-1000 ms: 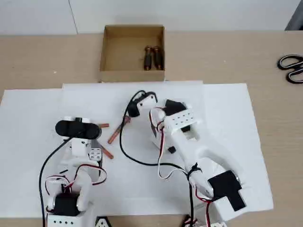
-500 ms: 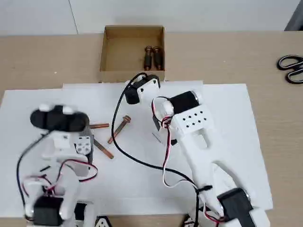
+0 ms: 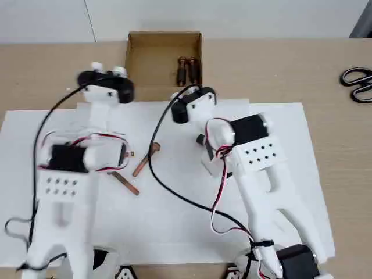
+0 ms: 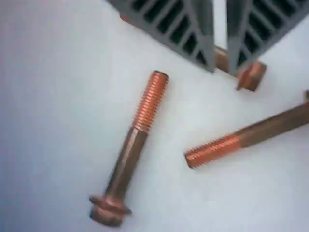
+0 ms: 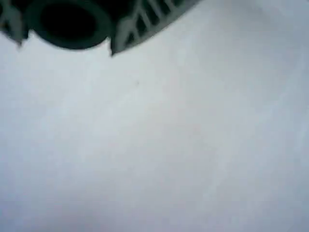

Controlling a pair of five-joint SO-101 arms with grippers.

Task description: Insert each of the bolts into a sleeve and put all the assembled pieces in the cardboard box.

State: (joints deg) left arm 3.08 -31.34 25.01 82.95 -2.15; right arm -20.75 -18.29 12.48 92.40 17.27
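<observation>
Left wrist view puts my left gripper [image 4: 220, 66], jaws a narrow slit apart, directly above a bolt [image 4: 248, 77] lying flat on the white sheet [image 4: 58, 96], near of the cardboard box [image 3: 135, 64], its long axis slanting across that slit, so I judge a straight drop is not enough.

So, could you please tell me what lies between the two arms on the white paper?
In the high view, loose bolts and a black cable lie there.
</observation>
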